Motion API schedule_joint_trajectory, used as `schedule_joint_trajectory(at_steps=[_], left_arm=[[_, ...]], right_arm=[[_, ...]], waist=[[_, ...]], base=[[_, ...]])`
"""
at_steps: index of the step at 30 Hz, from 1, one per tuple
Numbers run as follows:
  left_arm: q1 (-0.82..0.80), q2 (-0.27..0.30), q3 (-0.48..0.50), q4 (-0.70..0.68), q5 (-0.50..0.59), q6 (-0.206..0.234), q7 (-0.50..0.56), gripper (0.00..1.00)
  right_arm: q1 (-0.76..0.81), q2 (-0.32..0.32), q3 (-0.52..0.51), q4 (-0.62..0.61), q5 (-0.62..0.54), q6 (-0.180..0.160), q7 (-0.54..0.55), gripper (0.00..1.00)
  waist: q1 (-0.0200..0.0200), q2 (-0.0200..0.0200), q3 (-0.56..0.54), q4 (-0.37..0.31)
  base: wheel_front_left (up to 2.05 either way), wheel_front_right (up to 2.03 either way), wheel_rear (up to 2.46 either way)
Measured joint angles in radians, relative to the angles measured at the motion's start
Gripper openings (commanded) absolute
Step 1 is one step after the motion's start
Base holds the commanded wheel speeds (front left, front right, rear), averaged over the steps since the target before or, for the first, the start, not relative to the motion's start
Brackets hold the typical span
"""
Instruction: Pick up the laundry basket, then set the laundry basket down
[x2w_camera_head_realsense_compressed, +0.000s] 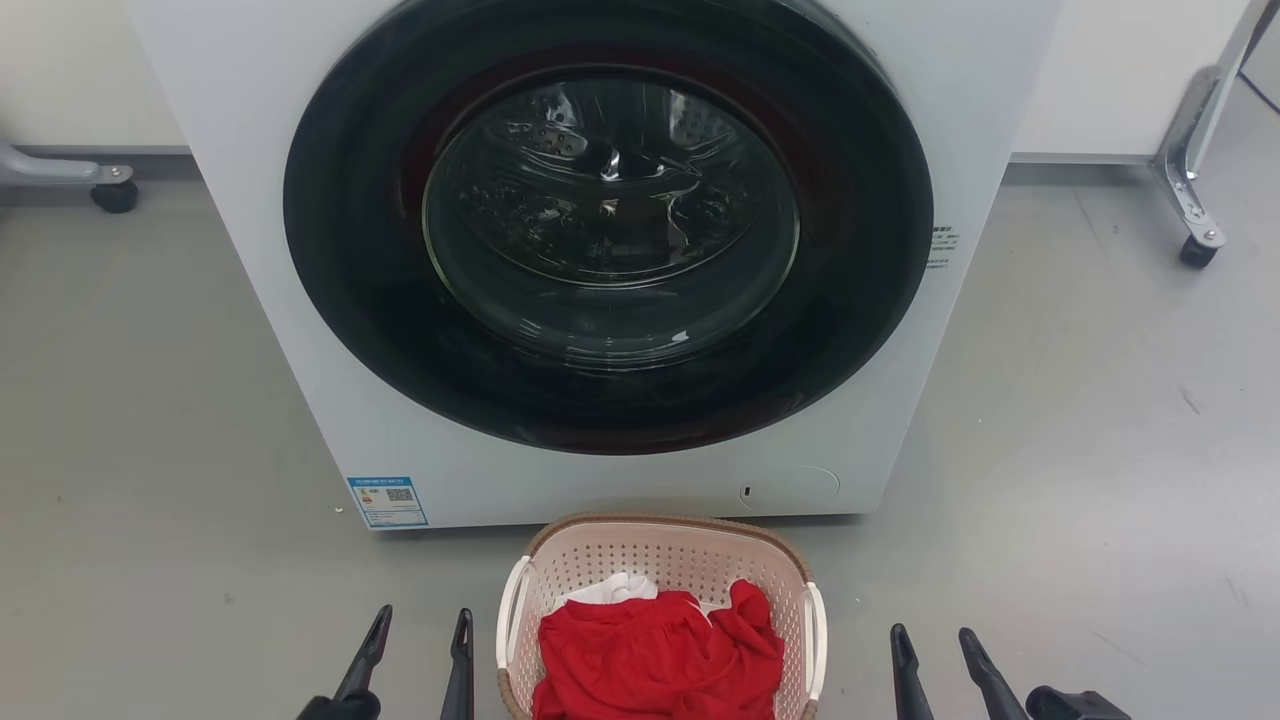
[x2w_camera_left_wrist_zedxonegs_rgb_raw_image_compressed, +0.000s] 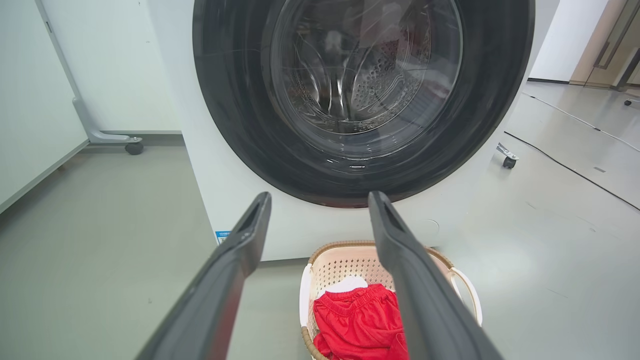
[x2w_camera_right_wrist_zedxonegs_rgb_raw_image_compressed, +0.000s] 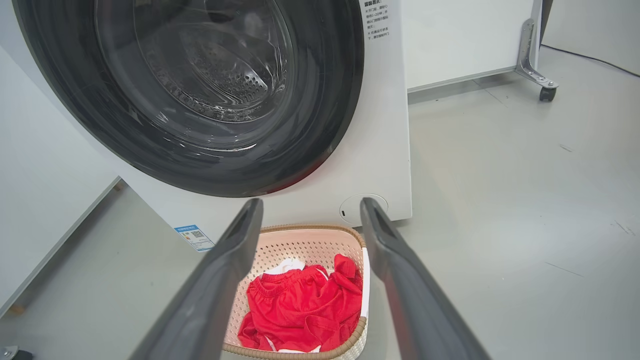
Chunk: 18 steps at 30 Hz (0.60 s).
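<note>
Both wide, left hand (x2w_camera_head_realsense_compressed: 423, 615) and right hand (x2w_camera_head_realsense_compressed: 933, 633) flank the laundry basket (x2w_camera_head_realsense_compressed: 600, 560), lengthwise toward the washer (x2w_camera_head_realsense_compressed: 300, 330).

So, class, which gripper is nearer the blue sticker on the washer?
Left. The left gripper is just in front of the sticker; the right gripper is beyond the basket, off to its other side.

Your left gripper (x2w_camera_head_realsense_compressed: 423, 613): two long black fingers (x2w_camera_head_realsense_compressed: 365, 655), slim, tapering to narrow blunt tips. Your right gripper (x2w_camera_head_realsense_compressed: 933, 632): same build, plus a glossy black rounded housing (x2w_camera_head_realsense_compressed: 1075, 704) at its base, possibly a knuckle. In your wrist views, the fingers (x2w_camera_left_wrist_zedxonegs_rgb_raw_image_compressed: 220, 290) read matte dark grey with flat inner faces.
</note>
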Motion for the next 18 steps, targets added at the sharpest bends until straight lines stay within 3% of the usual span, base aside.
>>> schedule_joint_trajectory(at_steps=[13, 18], left_arm=[[0.029, -0.011, -0.013, 0.000, 0.135, 0.034, -0.045, 1.00], [0.043, -0.012, -0.012, 0.000, 0.139, 0.034, -0.045, 1.00]], right_arm=[[0.025, 0.000, 0.051, -0.005, -0.178, -0.035, -0.048, 1.00], [0.027, 0.000, 0.053, -0.006, -0.181, -0.035, -0.048, 1.00]], waist=[[0.0000, 0.0000, -0.011, 0.002], [0.0000, 0.0000, -0.016, 0.002]], base=[[0.00, 0.00, 0.00], [0.00, 0.00, 0.00]])
